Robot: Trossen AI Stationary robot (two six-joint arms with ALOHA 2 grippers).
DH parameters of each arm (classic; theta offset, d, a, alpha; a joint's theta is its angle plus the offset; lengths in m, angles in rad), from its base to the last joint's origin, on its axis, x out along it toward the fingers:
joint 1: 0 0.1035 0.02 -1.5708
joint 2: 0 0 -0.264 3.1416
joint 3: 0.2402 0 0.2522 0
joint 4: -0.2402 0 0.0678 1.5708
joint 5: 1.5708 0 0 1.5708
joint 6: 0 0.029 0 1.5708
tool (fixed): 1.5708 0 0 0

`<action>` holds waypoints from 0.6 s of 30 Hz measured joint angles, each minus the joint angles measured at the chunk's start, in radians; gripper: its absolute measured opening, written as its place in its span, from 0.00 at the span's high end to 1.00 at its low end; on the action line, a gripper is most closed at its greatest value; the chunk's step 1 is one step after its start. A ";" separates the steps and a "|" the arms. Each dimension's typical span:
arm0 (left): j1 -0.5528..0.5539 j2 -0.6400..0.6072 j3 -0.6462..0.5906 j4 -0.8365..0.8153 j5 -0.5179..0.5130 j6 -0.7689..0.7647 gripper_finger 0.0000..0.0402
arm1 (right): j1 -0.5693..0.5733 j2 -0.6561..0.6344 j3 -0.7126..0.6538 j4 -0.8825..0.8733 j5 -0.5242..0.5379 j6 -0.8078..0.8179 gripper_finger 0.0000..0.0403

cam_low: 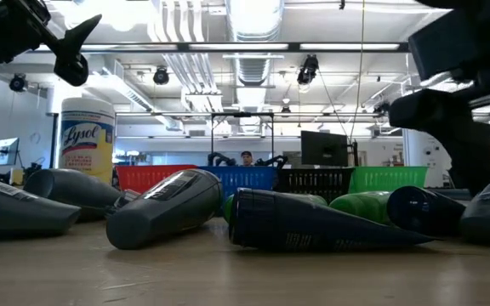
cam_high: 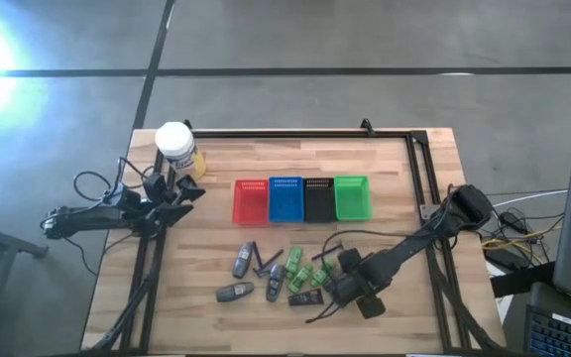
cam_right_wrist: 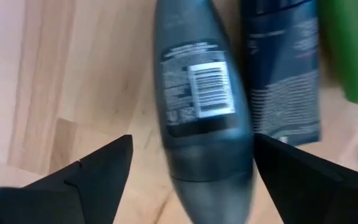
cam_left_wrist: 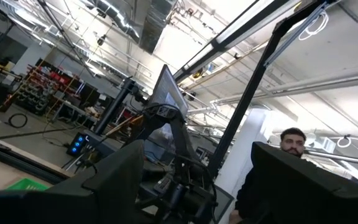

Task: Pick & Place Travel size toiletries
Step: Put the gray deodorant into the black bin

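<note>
The travel size toiletries lie flat in a loose cluster on the near middle of the table: grey oval tubes (cam_high: 241, 261), bright green packets (cam_high: 295, 282), thin black sticks (cam_high: 263, 260) and dark flat sachets (cam_high: 306, 297). My right gripper (cam_high: 331, 289) hangs low over the cluster's right end. In the right wrist view it is open (cam_right_wrist: 192, 138), its fingers standing either side of a grey tube with a barcode label (cam_right_wrist: 202, 93) without touching it. A dark sachet (cam_right_wrist: 284, 68) lies beside that tube. My left gripper (cam_high: 181, 190) waits open at the table's left, raised, pointing up into the room (cam_left_wrist: 197, 149).
Four slotted baskets stand in a row at mid-table: red (cam_high: 250, 201), blue (cam_high: 285, 198), black (cam_high: 318, 199), green (cam_high: 352, 197). A white-capped yellow jar (cam_high: 175, 147) stands at the far left corner, close to my left gripper. A black frame rail (cam_high: 295, 134) lines the far edge. A person shows beyond the table.
</note>
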 joint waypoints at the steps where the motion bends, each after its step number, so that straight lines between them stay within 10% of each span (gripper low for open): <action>1: 0.000 0.000 0.000 0.000 0.000 0.000 0.25 | 0.004 0.007 0.003 -0.001 -0.001 0.003 0.22; 18: 0.000 0.000 0.000 0.000 0.000 0.064 0.25 | 0.021 0.014 -0.027 -0.008 0.003 0.059 0.51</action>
